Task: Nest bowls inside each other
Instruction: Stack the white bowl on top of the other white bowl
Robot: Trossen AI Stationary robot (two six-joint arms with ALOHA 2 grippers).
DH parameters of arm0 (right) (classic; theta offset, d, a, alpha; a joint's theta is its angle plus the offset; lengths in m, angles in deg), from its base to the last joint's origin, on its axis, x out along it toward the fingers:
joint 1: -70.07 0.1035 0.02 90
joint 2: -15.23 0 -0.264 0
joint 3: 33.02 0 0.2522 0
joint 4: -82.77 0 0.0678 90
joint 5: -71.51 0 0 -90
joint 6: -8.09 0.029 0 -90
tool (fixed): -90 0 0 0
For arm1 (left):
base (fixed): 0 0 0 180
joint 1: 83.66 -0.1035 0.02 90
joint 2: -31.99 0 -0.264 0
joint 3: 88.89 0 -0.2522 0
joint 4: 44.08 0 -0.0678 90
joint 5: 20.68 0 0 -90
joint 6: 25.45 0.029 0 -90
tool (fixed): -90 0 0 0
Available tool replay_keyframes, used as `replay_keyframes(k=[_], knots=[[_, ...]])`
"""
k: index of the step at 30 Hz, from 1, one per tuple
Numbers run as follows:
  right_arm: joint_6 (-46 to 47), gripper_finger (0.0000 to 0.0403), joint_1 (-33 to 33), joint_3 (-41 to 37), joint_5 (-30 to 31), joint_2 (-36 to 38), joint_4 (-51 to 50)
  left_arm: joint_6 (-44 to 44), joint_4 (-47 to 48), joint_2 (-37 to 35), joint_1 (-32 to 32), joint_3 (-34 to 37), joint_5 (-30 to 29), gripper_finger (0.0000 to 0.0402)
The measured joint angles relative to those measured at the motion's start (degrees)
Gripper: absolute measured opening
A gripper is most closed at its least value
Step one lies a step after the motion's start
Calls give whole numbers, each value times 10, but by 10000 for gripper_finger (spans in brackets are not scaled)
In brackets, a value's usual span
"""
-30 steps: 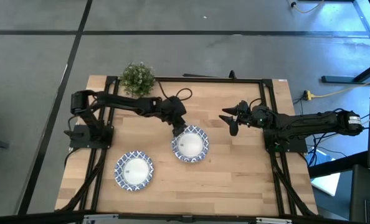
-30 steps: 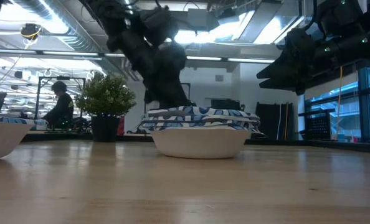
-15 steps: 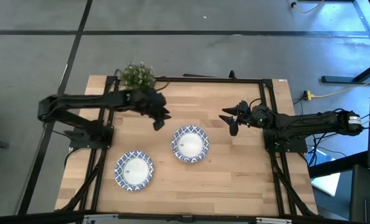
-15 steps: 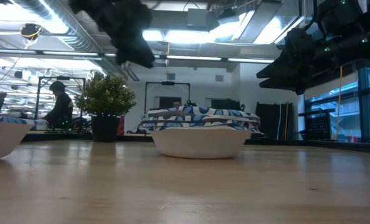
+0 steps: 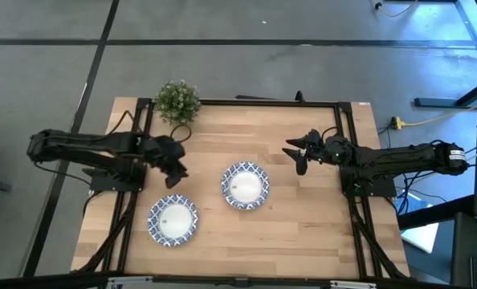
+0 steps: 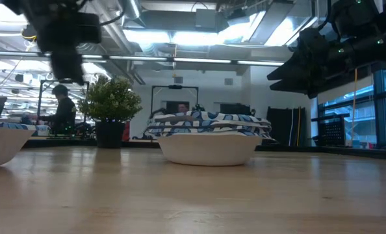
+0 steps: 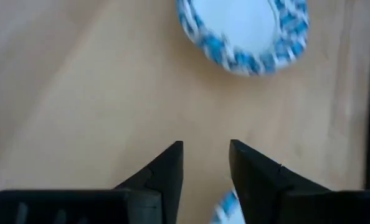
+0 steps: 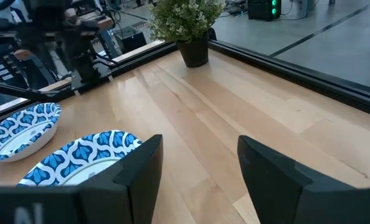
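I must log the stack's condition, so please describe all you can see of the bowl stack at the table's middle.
The bowl stack sits upright on the wooden table, near its middle. Its inside is white and the rims carry a blue-and-white pattern. In the low view several patterned rims lie layered over one white base, so the bowls are nested; their exact count is unclear. Neither end effector touches it. A separate bowl lies apart.

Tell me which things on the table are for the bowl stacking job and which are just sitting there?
For the job:
- stack of bowls, mid-table
- single bowl, nearer the left arm
- left gripper, empty, behind the single bowl
- right gripper, waiting, open

Just sitting there:
- potted plant, at the table's back edge
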Motion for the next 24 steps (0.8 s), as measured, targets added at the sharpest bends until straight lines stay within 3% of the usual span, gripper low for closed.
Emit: replay_keyframes(k=[7, 24], knots=[[0, 209, 0, 0, 0, 0, 3, -116, 14, -42, 47, 40, 69, 124], [41, 209, 0, 0, 1, 0, 13, -131, 34, -44, 56, 45, 76, 134]])
